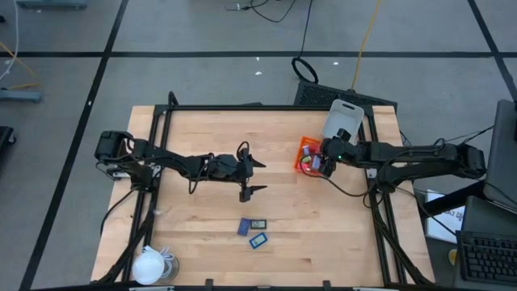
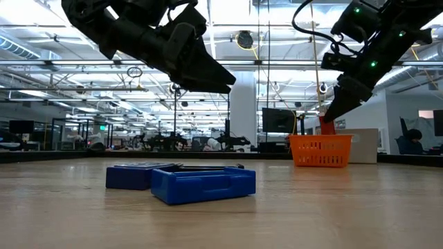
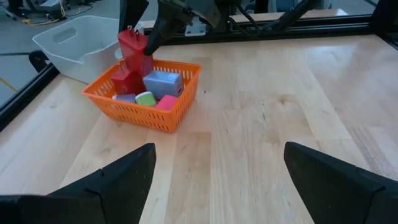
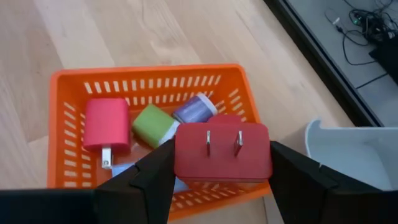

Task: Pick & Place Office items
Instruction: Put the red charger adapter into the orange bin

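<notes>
left hand [image 1: 252, 176] wide open mid-table; right hand [image 4: 221, 168] clamped, raised.

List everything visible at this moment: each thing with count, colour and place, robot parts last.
Orange basket: one, right side of the table, under the right gripper.
Plug blocks in the basket: red, green, purple, pale blue; at least four.
Red plug block: one, held above the basket.
Flat cases: two blue, one black, table front centre.
White bin: one, behind the basket.
White round lump: one, front left corner.
Wooden table: one.
Left gripper: open, table centre.
Right gripper: shut on the red plug block.
</notes>
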Robot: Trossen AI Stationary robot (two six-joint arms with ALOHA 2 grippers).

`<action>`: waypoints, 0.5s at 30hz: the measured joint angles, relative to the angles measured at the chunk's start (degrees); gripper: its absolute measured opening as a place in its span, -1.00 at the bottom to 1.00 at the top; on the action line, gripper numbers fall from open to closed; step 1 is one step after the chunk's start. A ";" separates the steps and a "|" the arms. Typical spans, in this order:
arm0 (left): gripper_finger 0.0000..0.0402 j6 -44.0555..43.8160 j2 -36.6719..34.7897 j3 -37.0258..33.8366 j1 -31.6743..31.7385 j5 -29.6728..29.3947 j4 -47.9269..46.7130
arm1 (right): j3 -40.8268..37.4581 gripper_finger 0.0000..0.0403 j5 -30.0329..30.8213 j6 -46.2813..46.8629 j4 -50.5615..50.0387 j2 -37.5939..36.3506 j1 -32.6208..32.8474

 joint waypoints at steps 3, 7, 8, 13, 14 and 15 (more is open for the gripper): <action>0.80 -0.16 0.00 0.00 0.00 0.00 0.02 | -0.56 0.03 0.05 -1.36 1.49 1.64 0.02; 0.80 -0.21 0.00 0.00 0.00 0.00 0.00 | -0.59 0.03 0.24 -2.12 1.95 2.74 0.02; 0.79 -0.22 0.00 0.00 0.00 0.00 0.00 | -0.62 0.03 0.17 -1.75 2.28 2.75 0.02; 0.76 -0.03 0.00 0.00 0.00 0.00 0.00 | -0.80 0.07 -6.63 0.42 6.56 2.20 -0.04; 0.76 -0.09 0.00 0.00 0.00 0.00 0.00 | -0.84 0.08 -8.35 0.48 7.23 2.14 -0.02; 0.76 -0.11 0.00 0.00 0.00 0.00 0.00 | -0.86 0.08 -9.68 0.46 7.83 2.14 0.00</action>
